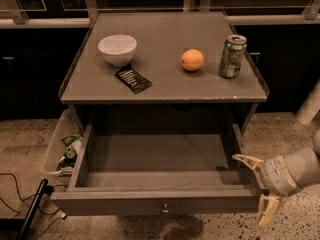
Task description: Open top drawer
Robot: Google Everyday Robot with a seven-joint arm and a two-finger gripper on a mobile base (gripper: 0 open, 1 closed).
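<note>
The top drawer (160, 202) is pulled far out of the grey cabinet, its shallow box empty inside. Its front has one small round metal knob (164, 208) at centre. My gripper (256, 186) is at the drawer's right front corner, just outside the right side wall. Its two pale fingers are spread apart, one fingertip (243, 159) over the drawer's right edge, the other (265, 214) lower, beside the drawer front. It holds nothing.
On the cabinet top (165, 84) stand a white bowl (117, 49), a dark snack packet (133, 79), an orange (192, 60) and a green can (232, 56). A clear bin (59, 149) with packets sits at the left on the floor. A cable and black bar (30, 214) lie at bottom left.
</note>
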